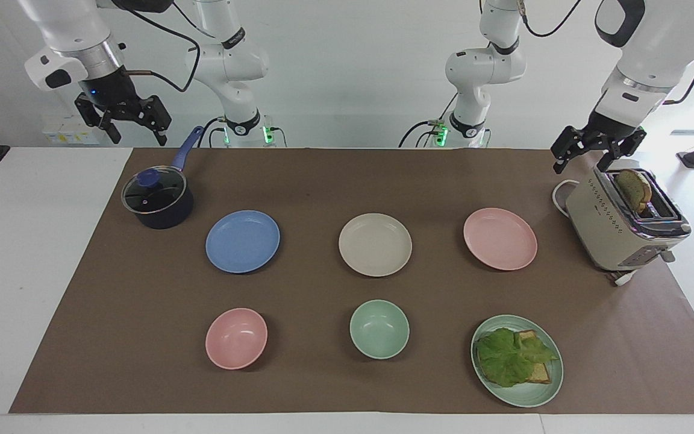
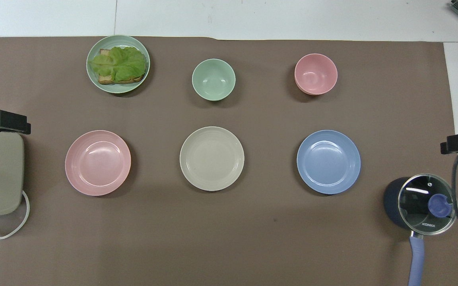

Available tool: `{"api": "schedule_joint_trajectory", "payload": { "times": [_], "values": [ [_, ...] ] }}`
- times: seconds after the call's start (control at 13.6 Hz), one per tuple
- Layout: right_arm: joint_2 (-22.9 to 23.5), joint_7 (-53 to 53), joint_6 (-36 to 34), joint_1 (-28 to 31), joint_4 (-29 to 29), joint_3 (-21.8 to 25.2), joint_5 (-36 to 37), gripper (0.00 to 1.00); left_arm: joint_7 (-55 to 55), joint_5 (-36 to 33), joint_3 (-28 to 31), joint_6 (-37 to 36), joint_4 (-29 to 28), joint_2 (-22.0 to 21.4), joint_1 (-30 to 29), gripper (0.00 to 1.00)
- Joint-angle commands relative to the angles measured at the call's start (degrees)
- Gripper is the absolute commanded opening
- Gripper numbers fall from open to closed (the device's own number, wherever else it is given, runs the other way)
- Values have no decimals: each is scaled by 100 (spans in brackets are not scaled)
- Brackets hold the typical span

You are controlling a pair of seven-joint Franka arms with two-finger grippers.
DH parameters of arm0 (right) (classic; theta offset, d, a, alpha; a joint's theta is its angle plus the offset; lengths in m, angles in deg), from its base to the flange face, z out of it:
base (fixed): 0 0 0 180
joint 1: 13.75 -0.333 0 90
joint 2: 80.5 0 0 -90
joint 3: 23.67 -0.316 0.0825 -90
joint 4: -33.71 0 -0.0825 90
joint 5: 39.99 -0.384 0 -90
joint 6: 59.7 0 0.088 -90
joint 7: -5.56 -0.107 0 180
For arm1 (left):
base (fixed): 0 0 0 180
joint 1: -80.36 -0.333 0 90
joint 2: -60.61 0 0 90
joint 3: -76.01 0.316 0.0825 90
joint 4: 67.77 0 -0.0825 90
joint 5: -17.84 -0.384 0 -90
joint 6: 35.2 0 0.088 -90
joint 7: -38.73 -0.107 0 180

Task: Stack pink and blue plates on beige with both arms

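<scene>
Both hands up, fingers apart, holding nothing: left hand [image 1: 598, 154] over the toaster [image 1: 624, 226], right hand [image 1: 123, 120] above the pot [image 1: 157, 202]. Beige plate [image 1: 375, 244] sits between blue plate [image 1: 242, 241] and pink plate [image 1: 500, 239].

White table [image 1: 34, 253], brown mat [image 1: 347, 181] over it. On mat: blue plate [image 1: 242, 241], beige plate [image 1: 375, 244], pink plate [image 1: 500, 239], pink bowl [image 1: 236, 338], green bowl [image 1: 379, 329], green plate [image 1: 549, 386], saucepan [image 1: 158, 206], toaster [image 1: 609, 232].

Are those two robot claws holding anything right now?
No, nothing is held. The left gripper hangs open over the toaster; the right gripper hangs open near the pot.
</scene>
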Motion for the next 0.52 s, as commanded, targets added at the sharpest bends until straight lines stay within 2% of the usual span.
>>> {"api": "schedule_joint_trajectory", "payload": {
  "times": [0.0, 0.22, 0.44],
  "values": [
    [-3, -73, 6, 32, 28, -30, -109, 100, 34, -109, 18, 729, -856, -58, -181, 100],
    [-3, -73, 6, 32, 28, -30, -109, 100, -1, -109, 36, 1224, -1420, 47, -391, 100],
    [-3, -73, 6, 32, 28, -30, -109, 100, 34, -109, 36, 1916, -1947, 424, -410, 100]
  ]
}}
